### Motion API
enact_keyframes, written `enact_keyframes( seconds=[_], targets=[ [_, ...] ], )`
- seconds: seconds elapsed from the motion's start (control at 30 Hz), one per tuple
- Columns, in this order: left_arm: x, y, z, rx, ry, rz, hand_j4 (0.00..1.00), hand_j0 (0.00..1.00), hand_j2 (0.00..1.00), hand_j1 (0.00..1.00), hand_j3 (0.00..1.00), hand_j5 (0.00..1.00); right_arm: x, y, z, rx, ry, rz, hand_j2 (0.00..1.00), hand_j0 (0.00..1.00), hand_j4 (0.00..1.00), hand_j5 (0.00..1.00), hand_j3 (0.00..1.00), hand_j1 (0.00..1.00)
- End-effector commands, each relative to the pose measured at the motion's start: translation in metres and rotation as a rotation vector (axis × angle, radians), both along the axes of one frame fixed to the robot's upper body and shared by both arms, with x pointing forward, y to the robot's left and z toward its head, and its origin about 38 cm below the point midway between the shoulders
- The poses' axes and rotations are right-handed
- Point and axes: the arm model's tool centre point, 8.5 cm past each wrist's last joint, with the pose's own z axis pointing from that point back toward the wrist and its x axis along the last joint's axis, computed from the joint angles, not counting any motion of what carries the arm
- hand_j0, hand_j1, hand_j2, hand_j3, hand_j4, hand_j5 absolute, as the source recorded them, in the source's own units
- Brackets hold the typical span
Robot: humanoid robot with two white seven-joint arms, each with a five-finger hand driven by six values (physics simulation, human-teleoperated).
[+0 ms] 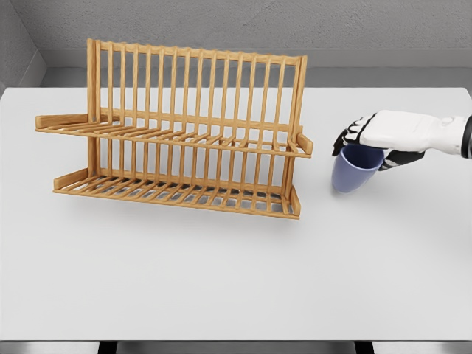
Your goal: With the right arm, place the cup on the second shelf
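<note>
A: Table (221, 280) is carrying the rack (184, 133), which is standing left of centre with its long axis running left to right and two slatted shelves, upper (169, 135) and lower (177, 193).

B: Right hand (380, 140)?

A: Reaching in from the right edge, well right of the rack, fingers curling over the rim of the cup (354, 168) and gripping it from above. The cup is hanging tilted, apparently just clear of the table.

B: So which way to the shelf?

A: Leftward; the rack's right end is lying nearest. Left arm is not showing.
</note>
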Motion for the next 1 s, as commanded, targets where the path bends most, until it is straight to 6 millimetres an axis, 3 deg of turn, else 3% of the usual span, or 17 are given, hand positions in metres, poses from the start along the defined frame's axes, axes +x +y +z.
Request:
enact_keyframes(
  seconds=[0.0,0.43,0.53,0.83,0.97],
  targets=[
    [0.000,0.000,0.000,0.000,-0.001,0.000,1.00,1.00,1.00,1.00,1.00,1.00,0.002,-0.004,0.012,0.020,-0.027,-0.017,0.65,0.65,0.65,0.65,0.65,0.65],
    [0.000,0.000,0.000,0.000,0.001,0.000,1.00,1.00,1.00,1.00,1.00,1.00,0.004,-0.008,0.046,0.045,-0.117,-0.023,0.65,0.65,0.65,0.65,0.65,0.65],
    [0.000,0.000,0.000,0.000,-0.001,0.000,1.00,1.00,1.00,1.00,1.00,1.00,0.000,-0.008,0.061,0.058,-0.160,-0.017,0.65,0.65,0.65,0.65,0.65,0.65],
    [0.000,0.000,0.000,0.000,-0.001,0.000,1.00,1.00,1.00,1.00,1.00,1.00,0.000,-0.006,0.063,0.058,-0.167,-0.010,0.65,0.65,0.65,0.65,0.65,0.65],
    [0.000,0.000,0.000,0.000,-0.001,0.000,1.00,1.00,1.00,1.00,1.00,1.00,-0.005,-0.003,0.078,0.069,-0.209,0.005,0.65,0.65,0.65,0.65,0.65,0.65]
  ],
)
